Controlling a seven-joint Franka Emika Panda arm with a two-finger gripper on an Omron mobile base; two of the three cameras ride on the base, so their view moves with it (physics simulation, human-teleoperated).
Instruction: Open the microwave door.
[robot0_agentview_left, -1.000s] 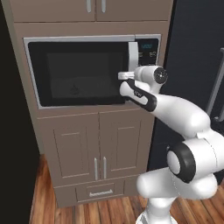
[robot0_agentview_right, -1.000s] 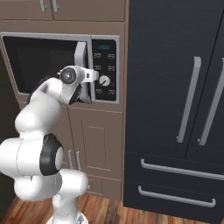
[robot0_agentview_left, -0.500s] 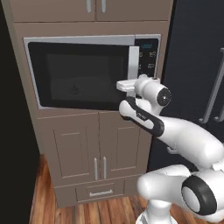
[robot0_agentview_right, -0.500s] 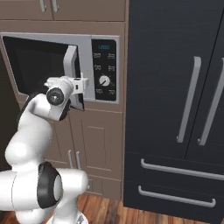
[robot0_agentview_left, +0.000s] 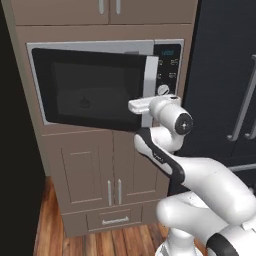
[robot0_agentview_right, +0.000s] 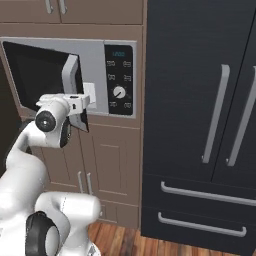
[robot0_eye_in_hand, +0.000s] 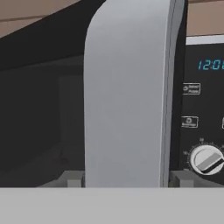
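Tan cabinet wall (robot0_agentview_left: 95, 165) with black fridge (robot0_agentview_right: 200, 125) at right. The microwave (robot0_agentview_right: 116, 75) is built in at chest height, control panel with dial (robot0_agentview_right: 119, 92) on its right side. The microwave door (robot0_agentview_left: 90, 87) is ajar, its handle edge swung out from the frame. Gripper (robot0_eye_in_hand: 124, 178) sits at the vertical bar handle (robot0_eye_in_hand: 127, 92), one fingertip on each side; the handle is between them, but whether they're clamped tight, cannot tell. Step: mid-pull, door partly open. Next move probably needs an arcing pull outward and left, following the hinge, without slipping off the handle.
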